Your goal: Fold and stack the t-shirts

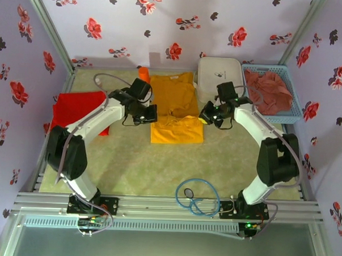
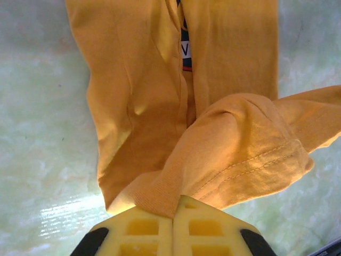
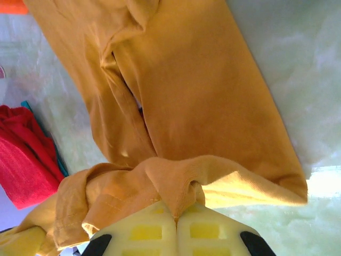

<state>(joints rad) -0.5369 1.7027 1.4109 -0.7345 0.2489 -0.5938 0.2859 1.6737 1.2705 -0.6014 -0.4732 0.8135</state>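
Top external shows left end effector (image 1: 153,116) and right end effector (image 1: 205,115) clenched on golden-yellow t-shirt (image 1: 172,94).

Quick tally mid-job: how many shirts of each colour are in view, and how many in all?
yellow shirt: 1
red shirt: 1
pink shirt: 1, in the basket
Total: 3

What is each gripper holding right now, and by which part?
Both grip the yellow t-shirt: left gripper pinches bunched, hemmed cloth at its left edge, right gripper the same at its right edge.
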